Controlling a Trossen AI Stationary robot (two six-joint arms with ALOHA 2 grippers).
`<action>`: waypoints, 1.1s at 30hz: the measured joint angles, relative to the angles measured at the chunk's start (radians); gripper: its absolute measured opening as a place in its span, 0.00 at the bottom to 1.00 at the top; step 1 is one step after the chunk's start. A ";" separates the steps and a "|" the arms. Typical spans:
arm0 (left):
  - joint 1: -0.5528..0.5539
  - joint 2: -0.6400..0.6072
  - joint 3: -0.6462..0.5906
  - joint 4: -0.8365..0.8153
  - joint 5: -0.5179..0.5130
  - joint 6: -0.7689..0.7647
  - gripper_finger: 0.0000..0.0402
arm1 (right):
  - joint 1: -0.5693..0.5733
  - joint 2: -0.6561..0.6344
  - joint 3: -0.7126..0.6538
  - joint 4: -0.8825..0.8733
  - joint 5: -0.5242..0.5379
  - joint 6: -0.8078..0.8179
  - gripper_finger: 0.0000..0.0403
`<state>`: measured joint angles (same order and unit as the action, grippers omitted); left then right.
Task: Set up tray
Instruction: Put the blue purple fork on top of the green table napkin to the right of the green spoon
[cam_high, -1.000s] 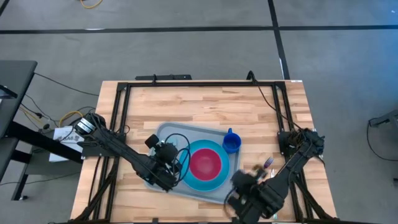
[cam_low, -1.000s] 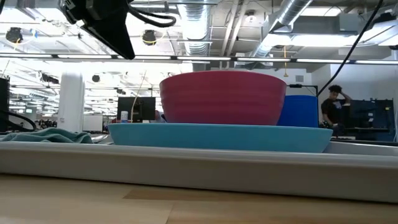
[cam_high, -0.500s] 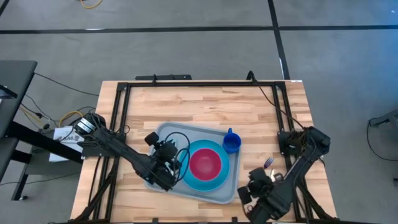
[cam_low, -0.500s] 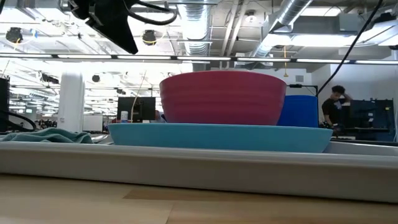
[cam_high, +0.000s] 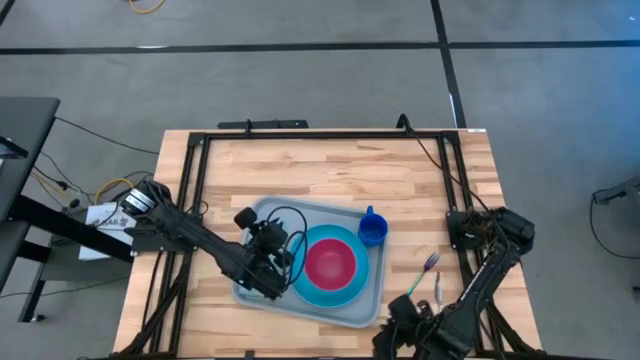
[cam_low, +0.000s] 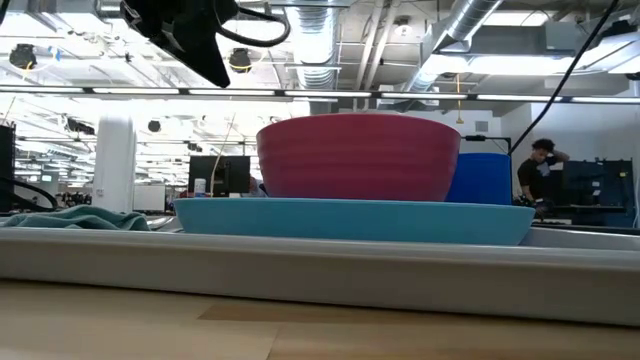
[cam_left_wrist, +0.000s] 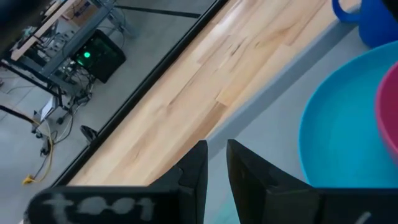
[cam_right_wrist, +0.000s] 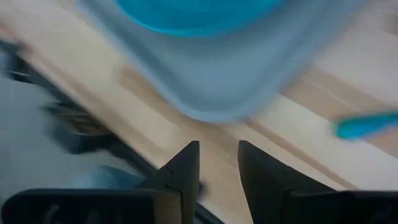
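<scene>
The grey-blue tray (cam_high: 350, 310) lies flat on the wooden table. A round blue plate (cam_high: 350, 292) sits on the tray, and a red bowl (cam_high: 330, 262) sits on the plate. A blue cup (cam_high: 372, 231) stands at the tray's far right corner. In the low view a teal napkin (cam_low: 70, 218) lies on the tray's left part. My left gripper (cam_high: 262, 238) hovers over the tray's left half, open by a narrow gap (cam_left_wrist: 216, 165) and holding nothing. My right gripper (cam_high: 398, 315) is by the table's near edge, past the tray's near right corner, open (cam_right_wrist: 219, 168) and empty.
A fork (cam_high: 424, 273) with a green handle lies on the wood right of the tray, and a pale utensil (cam_high: 440, 288) lies beside it. A black frame (cam_high: 300, 133) runs round the table. Bare wood lies beyond the tray's far side. A person (cam_low: 538, 165) stands far off in the room.
My right gripper has drawn back from beside the tray's right rim toward the table's near edge, and the fork it covered now shows lying on the wood. My left gripper has risen a little over the tray's left half. The tray and dishes have not moved.
</scene>
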<state>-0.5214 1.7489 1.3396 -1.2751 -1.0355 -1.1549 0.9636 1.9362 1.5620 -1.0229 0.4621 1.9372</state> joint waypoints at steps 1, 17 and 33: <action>0.005 0.000 0.000 0.000 0.000 0.000 0.12 | -0.004 0.000 0.000 0.032 0.024 -0.019 0.25; 0.046 0.000 0.000 0.002 0.000 -0.004 0.12 | -0.115 0.011 -0.001 0.162 -0.053 -0.295 0.25; 0.046 0.000 0.000 0.002 0.000 -0.007 0.12 | 0.098 0.000 -0.055 -0.499 -0.221 0.491 0.25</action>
<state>-0.4759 1.7489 1.3392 -1.2734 -1.0359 -1.1619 1.0620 1.9358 1.5065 -1.5218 0.2415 2.4278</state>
